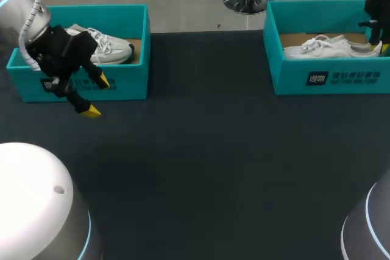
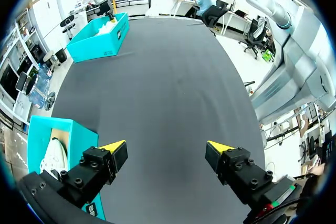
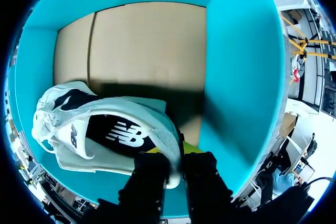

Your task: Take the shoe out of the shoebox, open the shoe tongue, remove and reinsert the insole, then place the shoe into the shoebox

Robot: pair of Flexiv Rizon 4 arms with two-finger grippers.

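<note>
A white shoe (image 1: pixel 332 48) sits upright in the teal shoebox (image 1: pixel 341 77) at the table's back right. My right gripper (image 1: pixel 381 45) is down inside that box at the shoe's heel. In the right wrist view the right gripper (image 3: pixel 181 150) is shut on the heel rim of the white shoe (image 3: pixel 105 129), with the dark insole showing inside. My left gripper (image 1: pixel 97 95) hangs open in front of the second teal shoebox (image 1: pixel 122 83) at the back left, which holds another white shoe (image 1: pixel 113 50). Nothing is between the open fingers of the left gripper (image 2: pixel 167 150).
The dark table mat (image 1: pixel 207 150) stretches between the two boxes. The right box's teal wall (image 3: pixel 236 66) stands close beside the right gripper, with the cardboard floor ahead of it. In the left wrist view the left box (image 2: pixel 42 135) is beside one finger.
</note>
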